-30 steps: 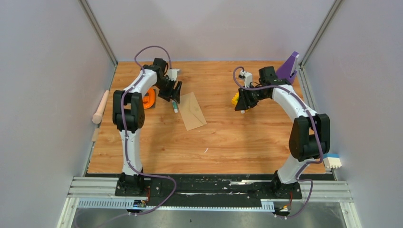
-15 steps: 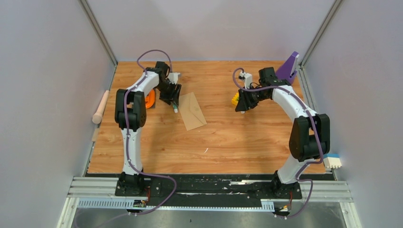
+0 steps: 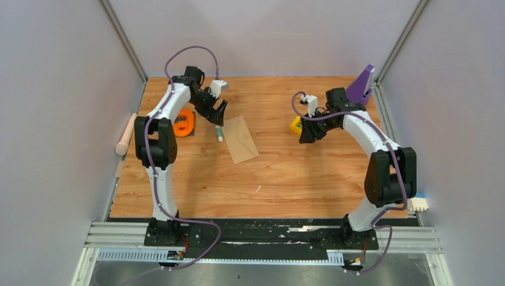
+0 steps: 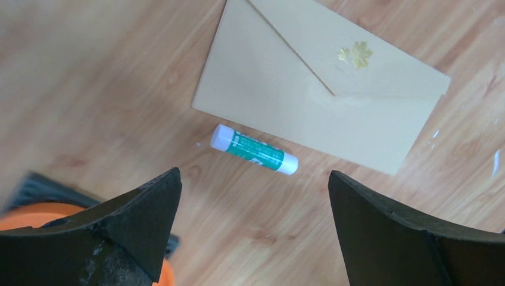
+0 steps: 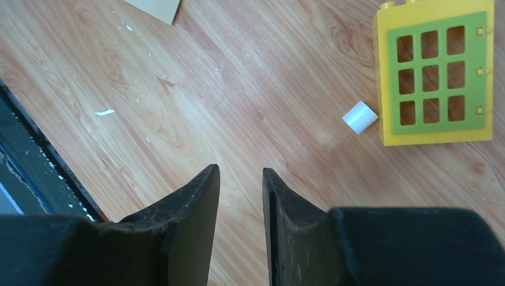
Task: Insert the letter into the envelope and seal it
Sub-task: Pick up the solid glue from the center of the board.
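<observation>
Your wide-open, empty left hand [image 4: 253, 179] hangs just beyond the far-left end of the flat tan-brown paper envelope [image 4: 280, 83], lying diagonally left of the counter's [image 3: 298, 179] middle; your narrowly parted, empty right hand [image 5: 241, 173] is well away.

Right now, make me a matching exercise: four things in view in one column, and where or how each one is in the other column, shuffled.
1. envelope
2. glue stick
3. small white cylinder
4. left pincer

A. open, holding nothing
B. beside the yellow window block
C. flap down, gold leaf on it
D. green label, lying by the envelope

Pairs: 1-C, 2-D, 3-B, 4-A
</observation>
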You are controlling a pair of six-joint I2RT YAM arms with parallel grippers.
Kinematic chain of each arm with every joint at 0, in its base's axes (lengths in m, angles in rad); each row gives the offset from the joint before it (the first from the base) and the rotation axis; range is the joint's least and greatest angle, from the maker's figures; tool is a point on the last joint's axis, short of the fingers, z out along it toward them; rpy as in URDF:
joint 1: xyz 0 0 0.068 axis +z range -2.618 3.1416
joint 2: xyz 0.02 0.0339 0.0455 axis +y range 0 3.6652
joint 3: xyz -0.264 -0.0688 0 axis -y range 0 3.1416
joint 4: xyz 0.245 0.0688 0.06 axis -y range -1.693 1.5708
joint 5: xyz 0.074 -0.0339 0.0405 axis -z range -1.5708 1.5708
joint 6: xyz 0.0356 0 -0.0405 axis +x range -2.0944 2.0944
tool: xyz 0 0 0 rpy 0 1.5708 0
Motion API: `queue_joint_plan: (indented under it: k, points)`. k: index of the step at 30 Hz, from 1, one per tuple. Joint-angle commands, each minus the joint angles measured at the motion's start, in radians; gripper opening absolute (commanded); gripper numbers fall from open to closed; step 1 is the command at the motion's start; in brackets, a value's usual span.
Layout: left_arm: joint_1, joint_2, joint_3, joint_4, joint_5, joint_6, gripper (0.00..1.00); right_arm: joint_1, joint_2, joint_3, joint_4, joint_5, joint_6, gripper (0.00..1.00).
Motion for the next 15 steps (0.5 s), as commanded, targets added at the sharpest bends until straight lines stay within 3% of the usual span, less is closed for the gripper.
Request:
queue_joint_plan:
  k: [1,5,8,11,15]
  points:
    - [0.008,-0.076,0.125,-0.192,0.131,0.561,1.0,-0.012,-0.047,-0.015,0.013,0.048,-0.045,0.33]
    - [0.002,-0.105,0.017,-0.17,-0.009,1.072,0.97,-0.015,-0.05,-0.022,0.013,0.05,-0.041,0.33]
    - [0.003,-0.168,-0.124,-0.053,-0.085,1.349,0.99,-0.015,-0.048,-0.021,0.013,0.043,-0.043,0.33]
    - [0.002,-0.18,-0.17,-0.051,-0.084,1.577,1.0,-0.016,-0.039,-0.028,0.014,0.046,-0.048,0.33]
    - [0.001,-0.108,-0.037,-0.244,-0.025,1.719,1.0,-0.018,-0.029,-0.032,0.014,0.046,-0.05,0.33]
